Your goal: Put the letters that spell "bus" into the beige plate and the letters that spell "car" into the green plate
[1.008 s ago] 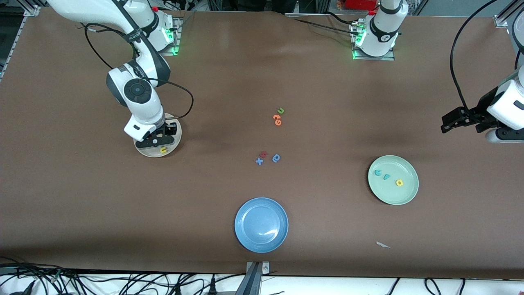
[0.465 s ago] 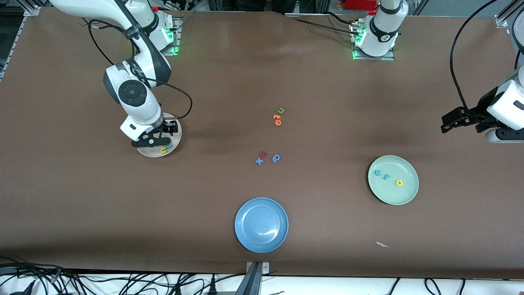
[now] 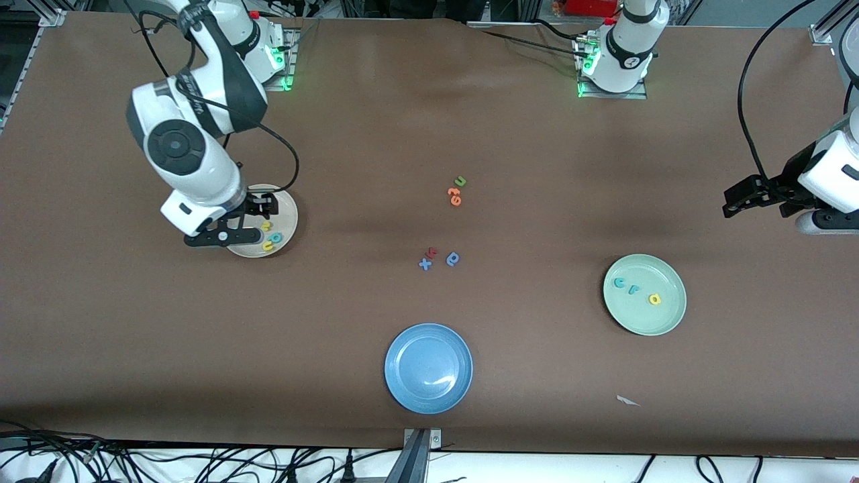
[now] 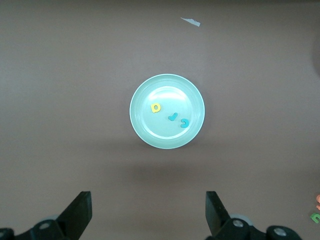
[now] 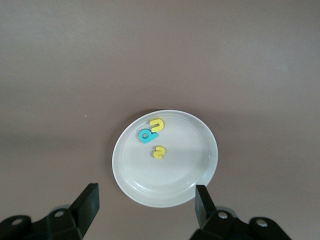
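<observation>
1. Currently, all six task letters sit in their plates. The teal "b" [image 5: 145, 135], yellow "u" [image 5: 157, 125] and yellow "s" [image 5: 158, 152] lie in the beige plate [image 3: 287, 213] at the right arm's end of the table. The "b" and "u" touch; the "s" lies just beside them.
2. Check the green plate [image 3: 671, 320] at the left arm's end. It holds the teal "c" [image 3: 619, 282], teal "r" [image 3: 633, 290] and yellow "a" [image 3: 654, 299] in a row, apart from one another.
3. Note the right gripper [image 3: 231, 225] over the edge of the beige plate, jaws open and empty.
4. Note the left gripper [image 3: 755, 198] waiting over the table's end, jaws fully open and empty.
5. Expect the letters to handle as very light, soft, compressible foam. If you must re-grip one, pinch across its flat faces or a straight stroke with low force. They likely slide easily on the smooth plates.
6. Leave the spare letters [image 3: 440, 257] mid-table and the blue plate [image 3: 396, 389] alone.
7. Readable writing: only the letter shapes themselves; the arm's casing markings are illegible.
</observation>
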Motion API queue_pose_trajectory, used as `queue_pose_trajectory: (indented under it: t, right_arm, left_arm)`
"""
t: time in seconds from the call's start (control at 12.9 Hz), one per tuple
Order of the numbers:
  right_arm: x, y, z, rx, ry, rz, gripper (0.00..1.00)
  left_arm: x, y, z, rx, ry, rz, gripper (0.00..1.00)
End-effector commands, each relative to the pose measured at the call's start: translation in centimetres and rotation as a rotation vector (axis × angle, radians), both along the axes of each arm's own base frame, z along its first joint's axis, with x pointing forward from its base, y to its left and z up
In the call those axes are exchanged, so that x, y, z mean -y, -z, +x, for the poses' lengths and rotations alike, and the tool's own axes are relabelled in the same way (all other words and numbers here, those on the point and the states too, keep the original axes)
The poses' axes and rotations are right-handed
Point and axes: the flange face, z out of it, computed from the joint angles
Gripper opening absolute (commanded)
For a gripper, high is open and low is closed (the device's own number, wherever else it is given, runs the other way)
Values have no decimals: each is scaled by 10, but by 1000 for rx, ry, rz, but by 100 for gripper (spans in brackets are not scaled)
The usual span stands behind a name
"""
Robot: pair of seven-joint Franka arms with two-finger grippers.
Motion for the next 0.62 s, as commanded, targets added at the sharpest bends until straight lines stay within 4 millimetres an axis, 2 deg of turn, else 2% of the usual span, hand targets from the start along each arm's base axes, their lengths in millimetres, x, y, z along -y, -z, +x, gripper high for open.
queue_pose_trajectory:
  t: [0.0, 0.31, 0.39, 0.47, 0.54]
  right_arm:
    - [24, -42, 8, -28, -15, 46, 86]
    - [88, -99, 0, -48, -43, 121, 88]
    - [108, -115, -1, -28, -29, 125, 95]
    - [121, -131, -4, -3, -5, 136, 99]
    - [122, -143, -11, 7, -7, 140, 100]
  left_arm:
    - [1, -3, -6, -2, -5, -20, 100]
    - [1, -4, -6, 1, -5, -20, 100]
    - [1, -3, -6, -3, -5, -20, 100]
    - [1, -3, -6, -2, -5, -20, 100]
    - [1, -4, -6, 0, -5, -20, 100]
